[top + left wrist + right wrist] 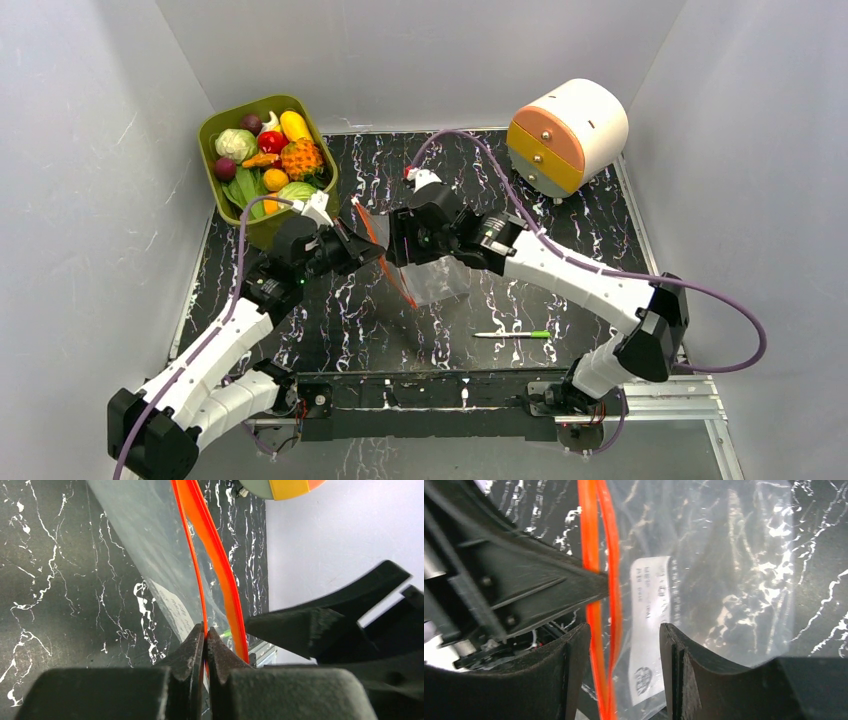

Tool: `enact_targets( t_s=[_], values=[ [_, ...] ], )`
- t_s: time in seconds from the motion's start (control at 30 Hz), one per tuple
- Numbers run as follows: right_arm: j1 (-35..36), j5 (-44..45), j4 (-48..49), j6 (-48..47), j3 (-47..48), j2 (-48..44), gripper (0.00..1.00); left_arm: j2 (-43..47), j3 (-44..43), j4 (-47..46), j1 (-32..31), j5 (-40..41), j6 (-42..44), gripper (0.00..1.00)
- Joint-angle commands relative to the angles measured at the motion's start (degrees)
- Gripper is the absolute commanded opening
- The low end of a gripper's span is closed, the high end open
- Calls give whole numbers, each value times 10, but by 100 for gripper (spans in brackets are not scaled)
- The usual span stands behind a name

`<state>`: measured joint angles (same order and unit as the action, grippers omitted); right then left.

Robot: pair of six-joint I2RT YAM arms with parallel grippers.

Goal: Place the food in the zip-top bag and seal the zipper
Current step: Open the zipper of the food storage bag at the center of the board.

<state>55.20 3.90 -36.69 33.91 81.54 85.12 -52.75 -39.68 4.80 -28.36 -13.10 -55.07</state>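
The zip-top bag (440,280) is lifted at the table's middle, its mouth facing left. Its red-orange zipper (400,285) is parted into two strips. My left gripper (205,630) is shut on the left strip, while the wider strip of the zipper (215,550) hangs free just to the right. My right gripper (624,630) stands open, with both strips of the zipper (591,540) and the bag's white label (649,615) between its fingers (676,670). The food (265,155) lies heaped in a green tub at the back left. I see no food in the bag (724,580).
The green tub (215,130) sits against the left wall. A round white, orange and yellow drawer unit (567,135) stands at the back right. A thin green-and-white pen (512,334) lies near the front edge. White walls close in the sides and back.
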Motion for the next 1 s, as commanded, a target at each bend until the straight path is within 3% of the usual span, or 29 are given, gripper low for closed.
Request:
enact_targets(
  t_s=[0.0, 0.27, 0.37, 0.53, 0.77, 0.97],
  values=[
    [1, 49, -17, -20, 46, 20, 50, 17, -32, 8, -3, -18, 8, 0],
    [1, 111, -39, -44, 101, 74, 31, 13, -60, 27, -3, -35, 29, 0],
    [1, 178, -60, -55, 112, 67, 16, 16, -75, 45, -3, -33, 39, 0],
    [-33, 282, -115, -52, 128, 36, 0, 18, -150, 196, -3, 67, 81, 0],
    [-81, 308, -135, -35, 79, -23, 0, -38, -242, 307, -3, 101, 165, 0],
    [-80, 150, -85, -21, 71, -40, 0, -82, -251, 315, -3, 67, 198, 0]
  ],
)
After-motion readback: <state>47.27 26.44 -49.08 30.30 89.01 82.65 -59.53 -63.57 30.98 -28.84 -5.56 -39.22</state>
